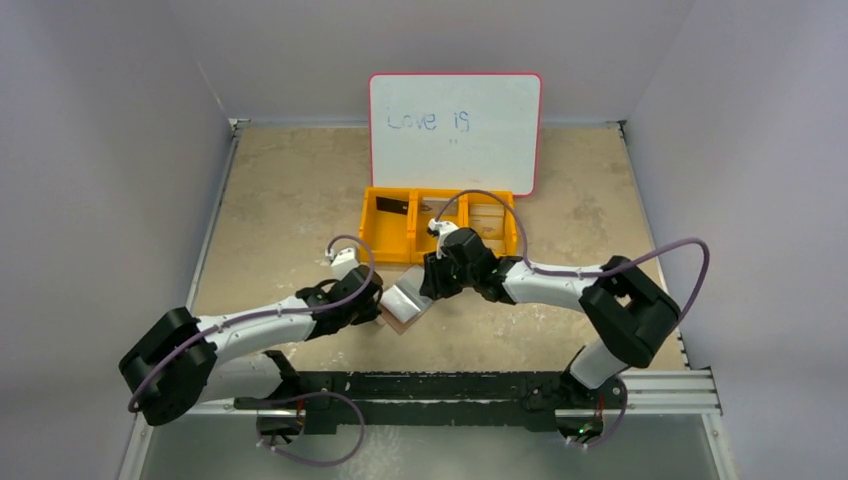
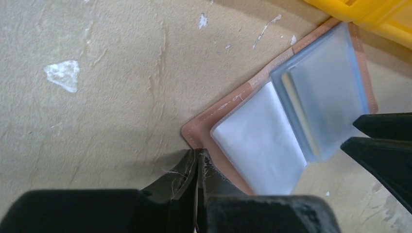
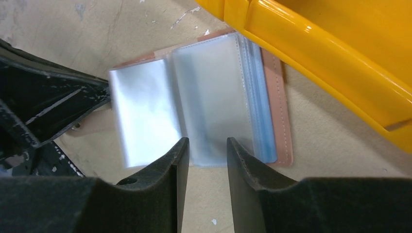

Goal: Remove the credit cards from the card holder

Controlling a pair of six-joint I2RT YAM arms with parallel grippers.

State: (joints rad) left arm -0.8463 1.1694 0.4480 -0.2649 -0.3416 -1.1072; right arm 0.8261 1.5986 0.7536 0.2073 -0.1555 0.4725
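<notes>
The fingers of your left gripper point(image 2: 197, 160) are pressing together, pinching the nearest corner of the brown cover of the card holder point(image 2: 262, 141). The holder is lying open and flat on the beige worktop point(image 2: 97, 121). It is spreading out just beyond those fingers and to their right, with its shiny clear pockets facing up. Through the pocket farthest from them, a greyish card point(image 2: 330, 87) is showing, tucked inside.

The fingers of your right gripper point(image 3: 204, 148) are standing apart with nothing gripped between them. They are sitting at the near edge of the clear pockets, and you cannot tell whether they are touching the plastic. The open holder is stretching away directly ahead of them, and the black tips of your left gripper are resting at its far left side.

Just beyond your right fingers and to their right, an orange tray point(image 3: 340, 73) is sitting just beside the holder's brown edge. From overhead, a black card point(image 1: 392, 206) is lying in the tray's left compartment, beyond both sets of fingers. A whiteboard point(image 1: 455, 130) is standing behind the tray.
</notes>
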